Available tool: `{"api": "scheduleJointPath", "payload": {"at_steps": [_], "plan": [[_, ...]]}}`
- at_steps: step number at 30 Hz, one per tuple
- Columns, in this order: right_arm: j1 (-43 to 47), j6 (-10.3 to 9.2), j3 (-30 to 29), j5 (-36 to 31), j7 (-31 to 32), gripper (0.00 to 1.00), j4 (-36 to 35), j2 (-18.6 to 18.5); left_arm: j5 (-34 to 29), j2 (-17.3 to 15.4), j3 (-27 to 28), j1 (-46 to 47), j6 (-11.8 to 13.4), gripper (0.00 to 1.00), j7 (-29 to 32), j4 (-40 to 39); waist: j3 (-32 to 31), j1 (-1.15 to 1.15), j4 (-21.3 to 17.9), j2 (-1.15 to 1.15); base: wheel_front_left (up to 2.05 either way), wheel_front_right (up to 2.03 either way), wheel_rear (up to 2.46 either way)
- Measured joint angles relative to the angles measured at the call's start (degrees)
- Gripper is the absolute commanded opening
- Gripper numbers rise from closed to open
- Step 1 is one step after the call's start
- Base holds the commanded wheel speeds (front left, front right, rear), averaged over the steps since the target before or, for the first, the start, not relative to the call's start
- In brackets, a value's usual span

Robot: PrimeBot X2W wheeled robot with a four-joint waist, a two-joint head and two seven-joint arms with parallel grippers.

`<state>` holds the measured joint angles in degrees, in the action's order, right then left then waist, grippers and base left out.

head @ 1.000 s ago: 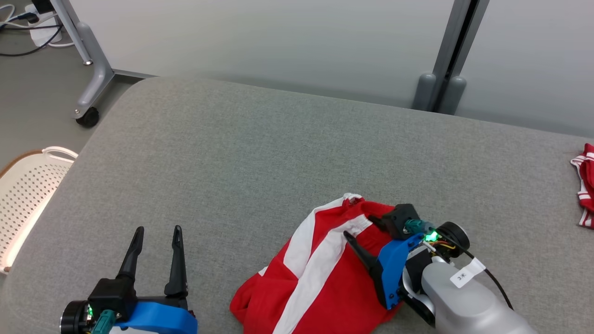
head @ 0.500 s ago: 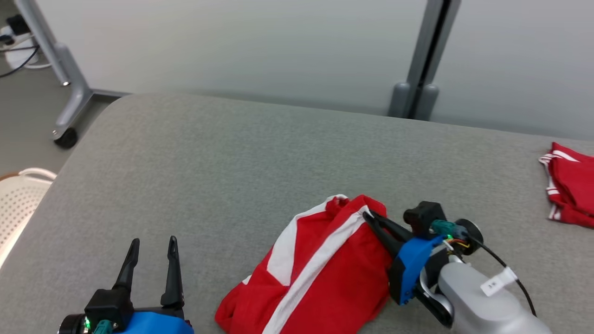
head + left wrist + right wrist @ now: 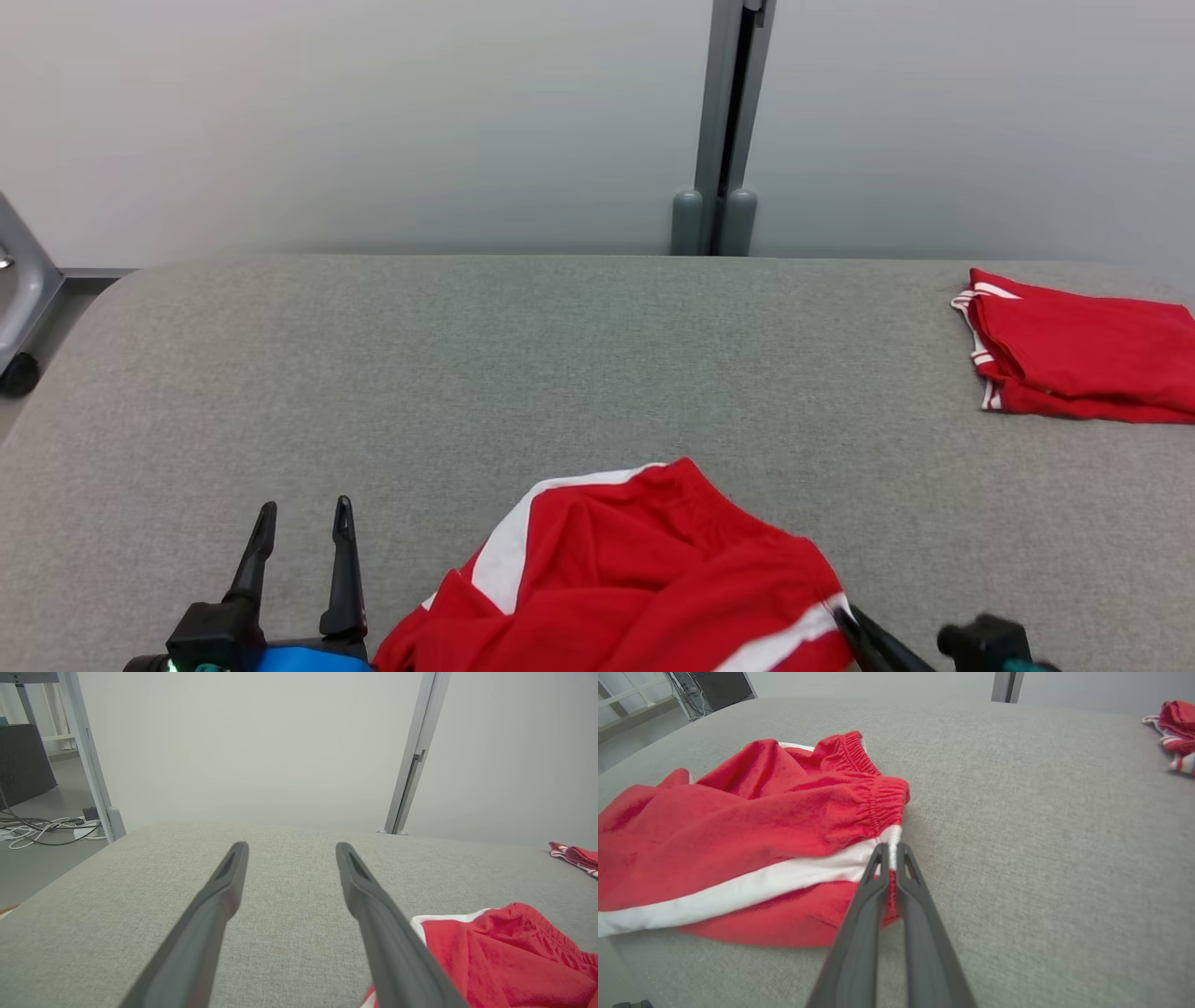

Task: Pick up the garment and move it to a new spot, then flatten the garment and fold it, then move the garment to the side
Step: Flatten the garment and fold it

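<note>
1. L fingers (image 3: pixel 345 560): near-left of grey table (image 3: pixel 560 355), spread wide, nothing between them, tips pointing away from robot.
2. garment (image 3: pixel 644 560): red shorts w/ white side stripe, crumpled, near edge of table, approx. centre; just right of L fingers, not touching them.
3. R fingers (image 3: pixel 875 882): pinched together on garment's right end, at the white stripe by the elastic waistband.
4. folded red cloth (image 3: pixel 1083 359): far-right of table, well apart from garment.
</note>
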<state>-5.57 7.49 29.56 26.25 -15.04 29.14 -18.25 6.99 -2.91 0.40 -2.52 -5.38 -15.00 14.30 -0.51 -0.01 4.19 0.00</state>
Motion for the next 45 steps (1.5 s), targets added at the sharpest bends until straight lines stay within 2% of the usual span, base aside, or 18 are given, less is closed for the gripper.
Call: {"api": "scheduleJointPath", "payload": {"at_steps": [2,3,4,5,13,18,21,26,33,45], "plan": [[2.87,0.00,-1.44,-0.02,0.04,0.00,-0.64,0.04,0.08,-0.02,0.13,-0.13,0.03,1.00,0.00,0.01,-0.03,0.00,-0.69,0.00,0.00,0.00,0.00],[4.00,0.00,-1.74,-0.15,0.66,0.09,-0.55,0.00,0.08,-0.02,0.07,-0.20,0.02,1.00,0.00,0.04,-0.02,0.00,-0.97,0.00,0.00,0.00,0.00],[4.94,0.00,-2.04,-0.63,0.65,0.50,-0.64,0.04,0.09,-0.02,0.01,-0.25,0.02,1.00,0.00,0.10,-0.01,0.00,-1.19,0.00,0.00,0.00,0.00],[5.43,0.00,-2.72,-0.94,0.64,1.00,-0.80,0.29,0.11,-0.02,-0.04,-0.26,0.02,1.00,0.00,0.13,0.00,0.00,-1.40,0.00,0.00,0.00,0.00],[6.88,0.00,-12.55,-5.78,0.13,1.00,-9.61,3.97,0.00,-0.04,0.34,-0.35,-0.22,1.00,0.00,0.34,-0.12,0.01,-2.47,0.00,0.00,0.00,0.00],[7.07,0.00,-21.00,-10.62,0.00,1.00,-20.09,10.85,-0.47,-0.04,0.45,-0.37,-0.31,1.00,0.01,0.41,-0.07,0.01,-2.72,0.00,0.00,0.00,0.00],[7.37,0.00,-23.96,-13.57,-0.01,1.00,-23.10,13.24,-0.84,-0.07,0.07,-0.37,-0.56,1.00,0.00,0.86,0.07,0.01,-2.60,0.00,0.00,0.00,0.00],[8.04,0.00,-23.72,-16.26,-0.01,1.00,-22.36,14.67,-1.81,-0.45,-2.00,-0.37,-1.02,1.00,0.01,3.14,0.06,0.01,-2.20,0.00,0.00,0.00,0.00],[7.91,0.00,-23.50,-16.77,0.00,1.00,-19.89,15.00,-2.67,-2.42,-6.88,-0.38,-1.70,1.00,0.57,10.94,-0.12,0.01,-2.66,0.00,0.00,0.00,0.00],[7.38,0.00,-23.03,-17.13,-0.01,1.00,-17.06,15.26,-2.12,-4.61,-14.29,2.61,-1.83,1.00,9.39,22.52,0.16,0.01,-4.22,0.00,0.00,0.00,0.00]]}}
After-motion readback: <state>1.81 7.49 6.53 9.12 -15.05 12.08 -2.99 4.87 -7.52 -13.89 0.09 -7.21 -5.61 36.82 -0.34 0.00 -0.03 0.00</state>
